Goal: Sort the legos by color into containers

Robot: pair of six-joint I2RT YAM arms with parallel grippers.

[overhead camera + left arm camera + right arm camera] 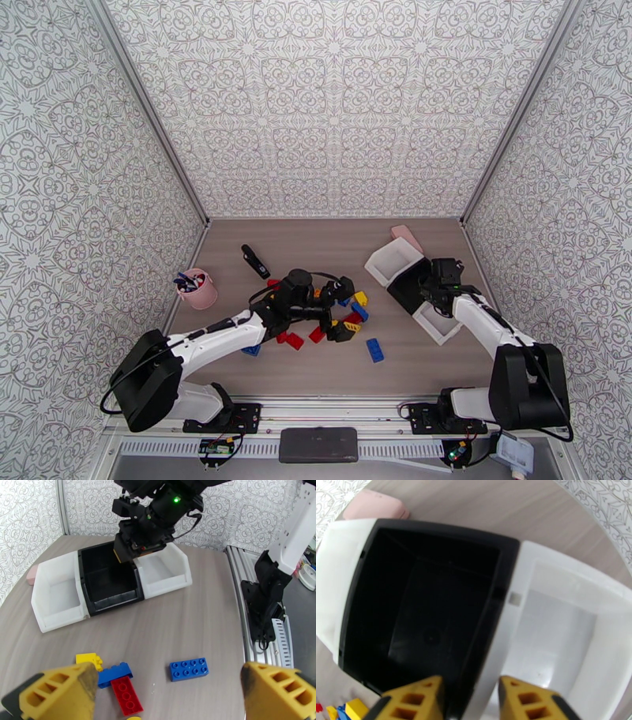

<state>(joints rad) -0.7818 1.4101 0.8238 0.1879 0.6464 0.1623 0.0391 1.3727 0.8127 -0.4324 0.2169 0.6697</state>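
The legos lie in a loose red, blue and yellow pile (347, 316) at mid-table, with a blue brick (374, 349) apart at the front. My left gripper (341, 309) hangs wide open over the pile. Its wrist view shows a blue brick (189, 668), a red one (126, 695) and a yellow one (89, 659) ahead of the spread fingers (59, 693). Three containers stand side by side at the right: white (393, 260), black (407, 294), white (438, 324). My right gripper (472, 701) straddles the adjoining walls of the black container (434, 527) and a white one (553, 563), fingers tight against both sides.
A pink cup with pens (197, 288) stands at the left, a black bar (255, 261) behind the pile, a pink block (407, 235) behind the containers. Patterned walls close in the table on three sides. The right arm's base (268, 594) sits by the metal rail.
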